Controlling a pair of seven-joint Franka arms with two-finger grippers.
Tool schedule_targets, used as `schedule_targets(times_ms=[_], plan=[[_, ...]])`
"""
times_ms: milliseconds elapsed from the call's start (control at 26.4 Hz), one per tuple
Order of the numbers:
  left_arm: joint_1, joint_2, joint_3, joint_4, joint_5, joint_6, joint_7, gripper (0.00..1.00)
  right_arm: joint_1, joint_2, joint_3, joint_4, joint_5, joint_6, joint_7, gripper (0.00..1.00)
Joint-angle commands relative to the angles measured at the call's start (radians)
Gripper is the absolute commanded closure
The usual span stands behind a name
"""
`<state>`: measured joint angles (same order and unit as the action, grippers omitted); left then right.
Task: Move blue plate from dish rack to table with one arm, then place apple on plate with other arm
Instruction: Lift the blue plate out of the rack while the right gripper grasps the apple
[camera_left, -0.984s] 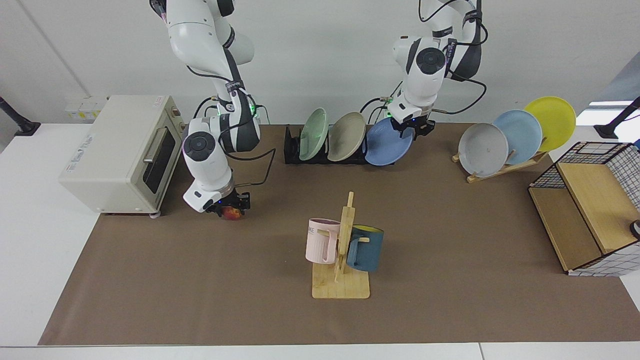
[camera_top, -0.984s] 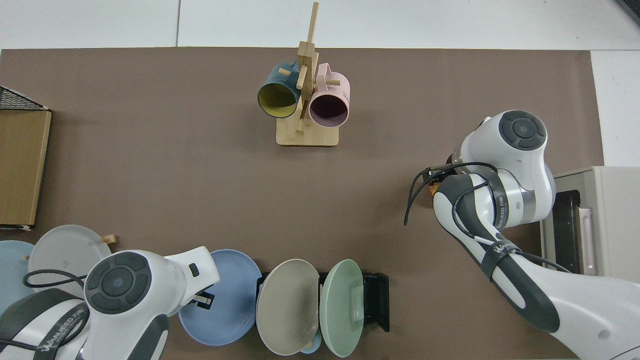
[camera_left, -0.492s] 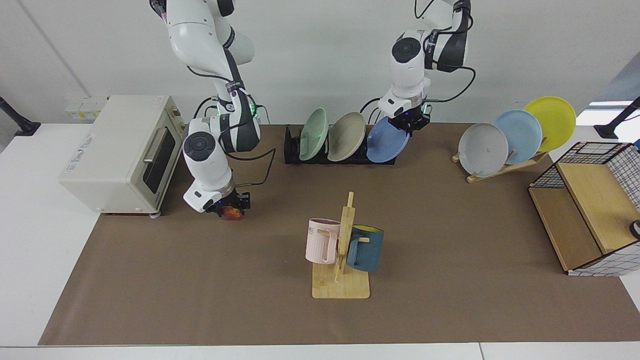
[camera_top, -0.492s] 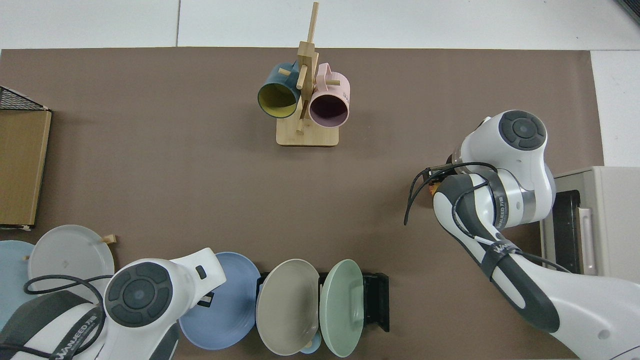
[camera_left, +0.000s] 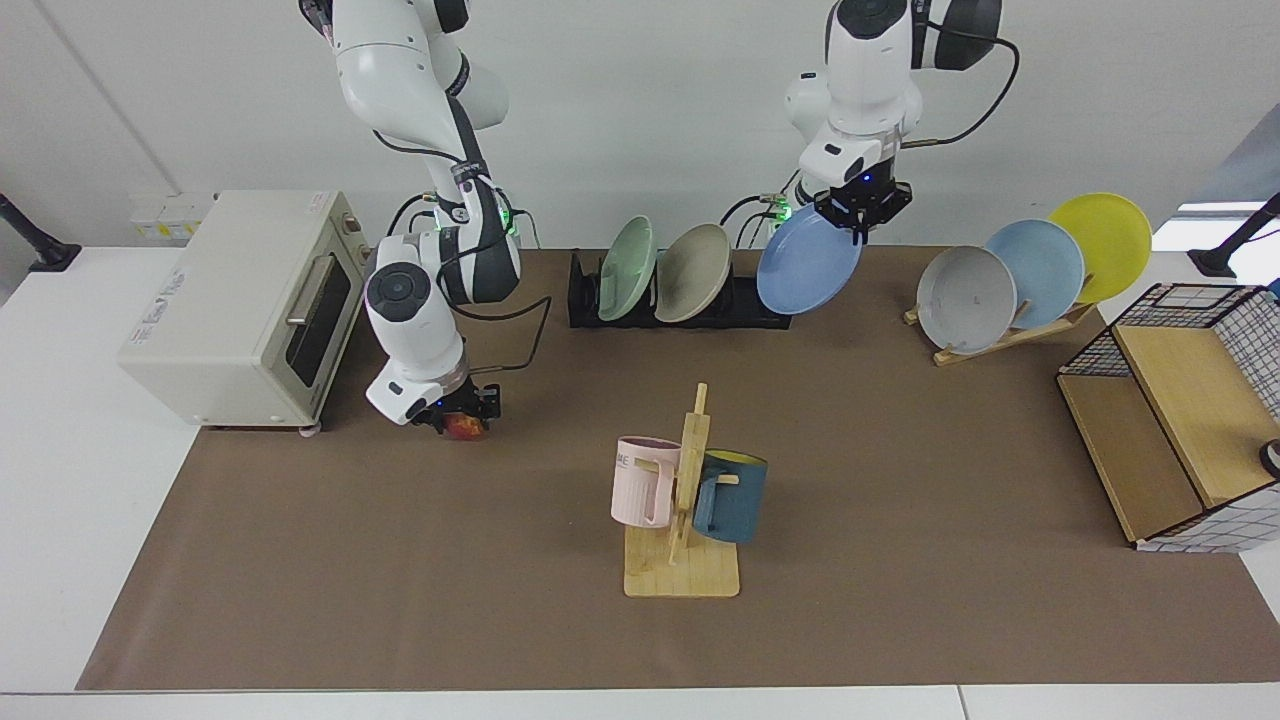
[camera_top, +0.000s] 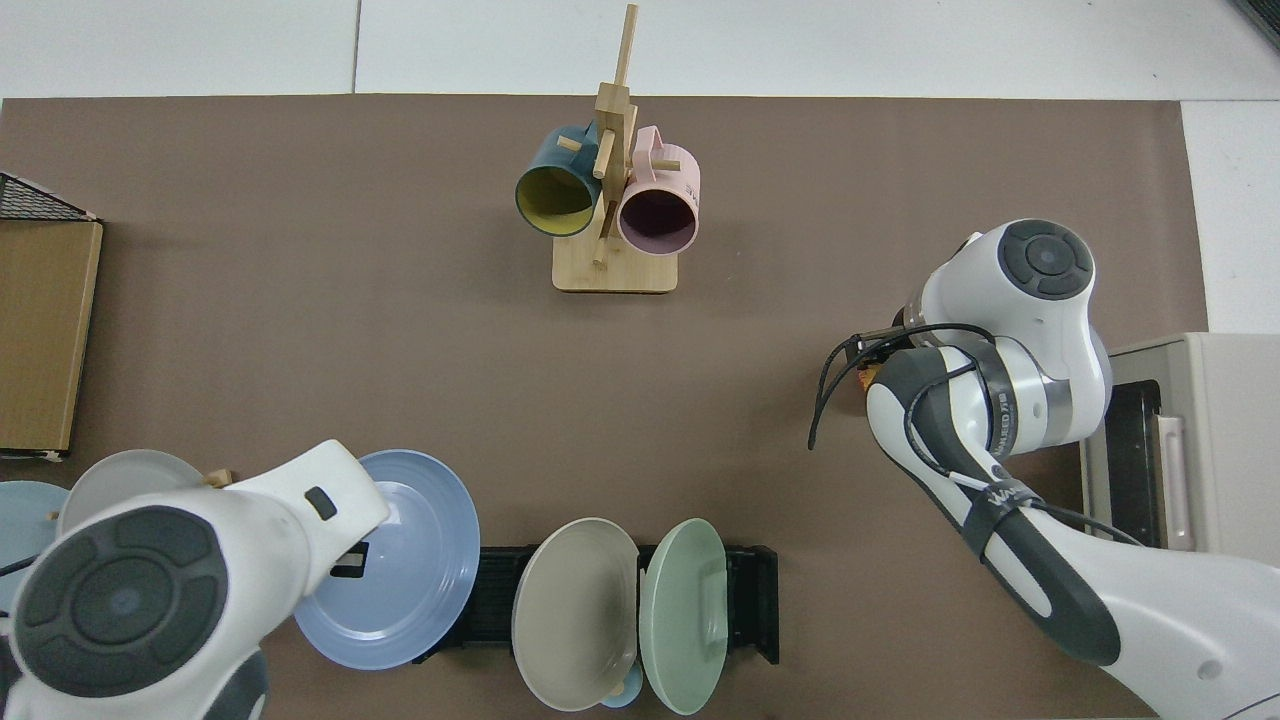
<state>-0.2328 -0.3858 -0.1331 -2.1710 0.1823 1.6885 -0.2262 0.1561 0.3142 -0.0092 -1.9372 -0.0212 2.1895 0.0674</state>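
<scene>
The blue plate (camera_left: 808, 262) hangs tilted in the air just past the right end of the black dish rack (camera_left: 745, 305), free of its slots. My left gripper (camera_left: 858, 214) is shut on the plate's upper rim. In the top view the blue plate (camera_top: 400, 560) sits beside the dish rack (camera_top: 480, 600), and the arm covers the gripper. The apple (camera_left: 462, 428) rests low on the brown mat of the table (camera_left: 400, 580), in front of the toaster oven. My right gripper (camera_left: 462, 415) is shut on the apple, which barely shows in the top view.
A green plate (camera_left: 628, 268) and a beige plate (camera_left: 692, 272) stay in the rack. A wooden stand (camera_left: 1000, 335) holds grey, sky-blue and yellow plates. A mug tree (camera_left: 685, 500) stands mid-mat, a toaster oven (camera_left: 240, 305) at one end, a wire basket (camera_left: 1180, 400) at the other.
My left gripper has lifted the blue plate up out of the rack and carried it toward the wooden stand. The right arm has stayed at the apple.
</scene>
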Motion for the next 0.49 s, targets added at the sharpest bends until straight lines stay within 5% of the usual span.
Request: schedule_targets(times_ms=[0, 454], plan=[[0.052, 0.077, 0.058, 0.053, -0.049, 0.083, 0.045, 1.0, 0.002, -0.015, 0.002, 0.081, -0.002, -0.092, 0.012, 1.0], [0.052, 0.224, 0.148, 0.054, -0.194, 0.299, 0.169, 1.0, 0.006, -0.156, 0.003, 0.135, 0.061, -0.169, 0.012, 1.0]])
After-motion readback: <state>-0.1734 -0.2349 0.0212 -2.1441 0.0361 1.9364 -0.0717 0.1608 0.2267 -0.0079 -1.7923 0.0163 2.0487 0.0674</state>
